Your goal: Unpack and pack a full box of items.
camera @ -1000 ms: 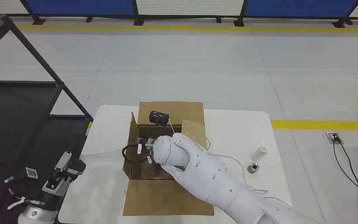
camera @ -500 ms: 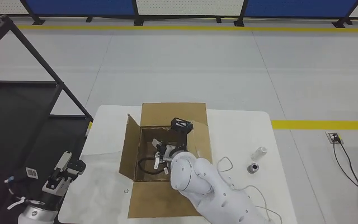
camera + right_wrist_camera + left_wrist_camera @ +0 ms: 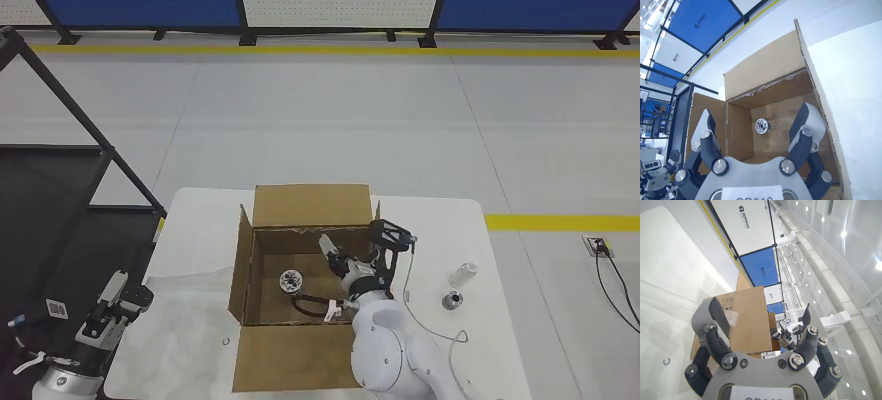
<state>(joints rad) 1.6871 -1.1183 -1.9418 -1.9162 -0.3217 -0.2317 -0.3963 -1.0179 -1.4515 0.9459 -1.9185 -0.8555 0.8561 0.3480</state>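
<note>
Cardboard box (image 3: 772,56) held one metal spool (image 3: 762,126) below the right gripper (image 3: 757,110), fingers spread; left gripper (image 3: 761,304) gaped too; small white part (image 3: 462,272) lay beside.

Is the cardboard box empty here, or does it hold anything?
Not empty: a small silver metal spool lies on the floor of the open brown cardboard box, as the right wrist view shows.
</note>
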